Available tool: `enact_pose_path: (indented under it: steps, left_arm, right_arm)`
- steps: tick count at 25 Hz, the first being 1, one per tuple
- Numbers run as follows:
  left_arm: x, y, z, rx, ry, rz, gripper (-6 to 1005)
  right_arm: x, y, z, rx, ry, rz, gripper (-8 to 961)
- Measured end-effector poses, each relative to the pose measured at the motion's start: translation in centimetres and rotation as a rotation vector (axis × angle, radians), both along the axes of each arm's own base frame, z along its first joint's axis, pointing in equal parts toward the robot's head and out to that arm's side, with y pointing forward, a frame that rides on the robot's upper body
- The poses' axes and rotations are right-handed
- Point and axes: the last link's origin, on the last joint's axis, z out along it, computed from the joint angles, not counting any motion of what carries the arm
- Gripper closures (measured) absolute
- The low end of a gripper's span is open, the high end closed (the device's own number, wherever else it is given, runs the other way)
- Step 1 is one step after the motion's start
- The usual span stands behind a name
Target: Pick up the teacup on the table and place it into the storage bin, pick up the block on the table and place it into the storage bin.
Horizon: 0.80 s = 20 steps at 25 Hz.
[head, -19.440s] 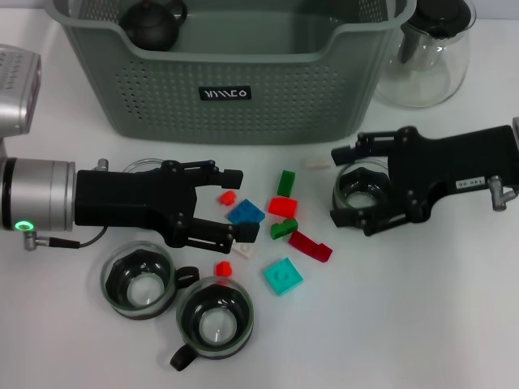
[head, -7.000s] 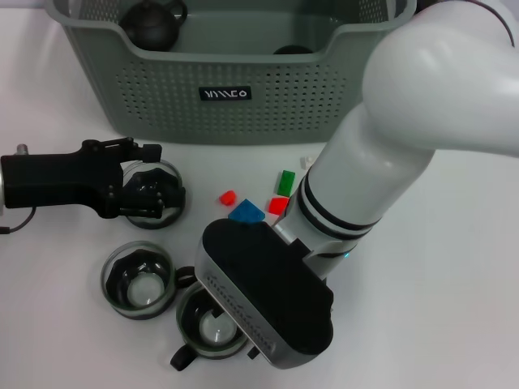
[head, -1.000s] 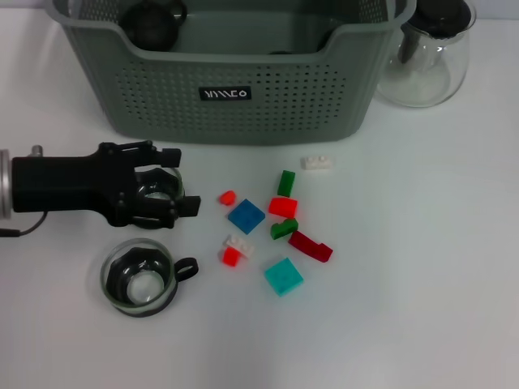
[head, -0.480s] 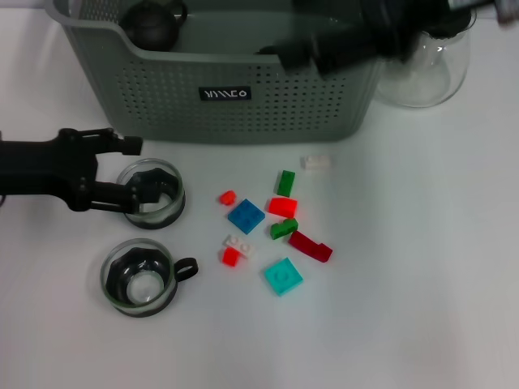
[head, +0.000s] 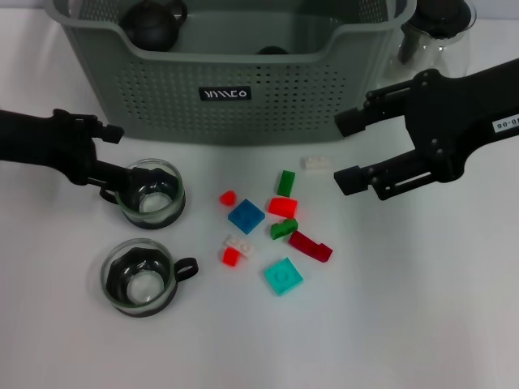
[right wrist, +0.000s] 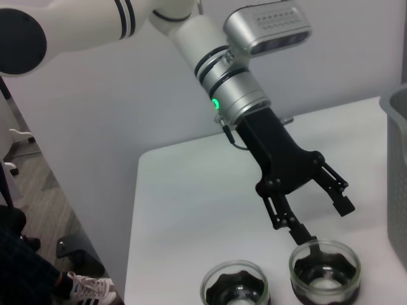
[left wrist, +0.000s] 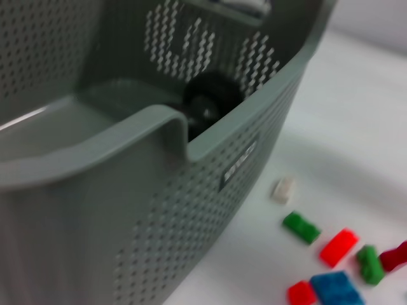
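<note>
The grey-green storage bin [head: 162, 89] stands at the back, with dark rounded things [head: 154, 20] inside. Two glass teacups stand on the table at the left, one farther back [head: 152, 194] and one nearer [head: 142, 277]. My left gripper [head: 109, 162] is open just left of the farther teacup, its lower finger at the rim. The right wrist view shows it open [right wrist: 324, 222] above that cup [right wrist: 324, 270]. Several coloured blocks lie mid-table, among them a blue one [head: 246, 215] and a white one [head: 316, 163]. My right gripper [head: 340, 152] is open and empty, right of the white block.
A clear glass teapot [head: 442, 36] with a black lid stands behind my right arm, right of the bin. A teal block [head: 283, 275] lies nearest the front. The left wrist view shows the bin wall [left wrist: 95, 190] and blocks [left wrist: 301, 227] beside it.
My right arm has come from over the bin to above the table, right of the blocks. My left gripper has drawn back a little to the left; the teacup stays on the table.
</note>
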Motion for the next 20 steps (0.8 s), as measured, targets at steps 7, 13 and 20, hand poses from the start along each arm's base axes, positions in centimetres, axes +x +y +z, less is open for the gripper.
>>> enact_pose_path:
  steps: [7,13,20]
  left_arm:
    - [1.6,1.7,-1.5,0.008,0.21,0.048,65]
    - [2.7,2.3,-2.2,0.014,0.267,0.08,64]
    - [2.9,2.4,-3.5,-0.006,0.326,0.102,65]
  right_arm:
    - [0.6,0.1,0.5,0.005,0.005,-0.034,142]
    - [0.7,0.3,0.3,-0.005,0.013,-0.046,142]
    - [0.7,0.4,0.2,-0.004,0.016,-0.047,143]
